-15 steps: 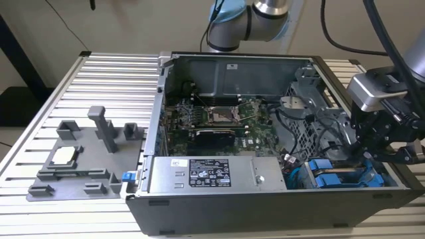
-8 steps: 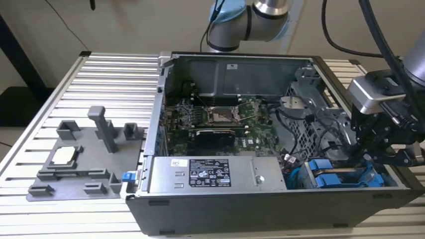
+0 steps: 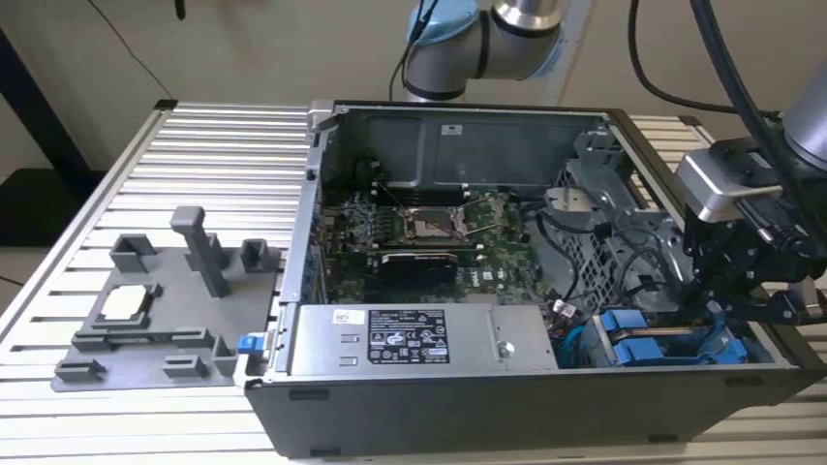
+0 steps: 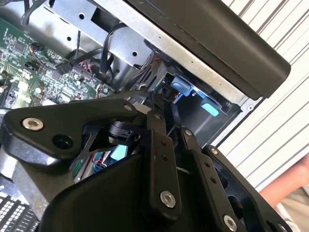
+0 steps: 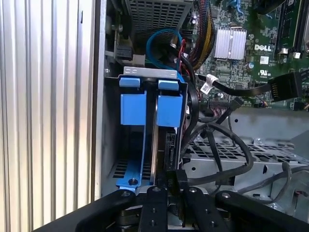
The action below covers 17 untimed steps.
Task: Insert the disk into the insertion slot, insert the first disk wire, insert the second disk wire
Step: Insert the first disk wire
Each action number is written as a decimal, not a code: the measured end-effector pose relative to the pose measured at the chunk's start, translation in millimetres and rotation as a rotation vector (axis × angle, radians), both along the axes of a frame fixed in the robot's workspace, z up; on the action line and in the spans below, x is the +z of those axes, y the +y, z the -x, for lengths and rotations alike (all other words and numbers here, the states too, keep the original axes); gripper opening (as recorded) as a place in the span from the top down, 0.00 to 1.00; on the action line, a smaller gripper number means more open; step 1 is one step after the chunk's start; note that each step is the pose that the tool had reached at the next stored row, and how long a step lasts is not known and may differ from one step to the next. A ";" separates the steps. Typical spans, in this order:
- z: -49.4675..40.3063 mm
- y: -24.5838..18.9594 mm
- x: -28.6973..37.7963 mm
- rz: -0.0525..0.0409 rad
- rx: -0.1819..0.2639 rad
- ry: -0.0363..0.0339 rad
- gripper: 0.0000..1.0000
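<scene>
We are finding the disk (image 5: 169,110) sitting in the slot (image 5: 149,71). The gripper (image 5: 175,193) is clamping a black plug (image 5: 175,176) near the disk's edge. We are judging the first-wire step underway, calling for straight alignment.

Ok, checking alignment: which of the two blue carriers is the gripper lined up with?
The blue carrier beside the black cables, in line with the gripper; the other carrier sits against the case wall.
</scene>
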State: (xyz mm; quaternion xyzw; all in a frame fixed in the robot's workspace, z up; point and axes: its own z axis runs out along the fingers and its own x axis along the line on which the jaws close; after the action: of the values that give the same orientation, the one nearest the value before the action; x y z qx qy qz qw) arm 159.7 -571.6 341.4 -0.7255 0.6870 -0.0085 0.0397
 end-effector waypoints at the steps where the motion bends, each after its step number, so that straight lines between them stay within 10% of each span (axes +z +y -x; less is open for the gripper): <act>1: 0.0 0.3 -0.1 0.0001 -0.004 0.0000 0.81; 17: 0.0 1.4 -7.1 0.0009 -0.056 -0.0001 0.81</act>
State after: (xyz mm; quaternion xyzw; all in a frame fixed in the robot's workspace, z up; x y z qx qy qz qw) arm 159.7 -570.1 334.3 -0.7059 0.7071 -0.0099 0.0391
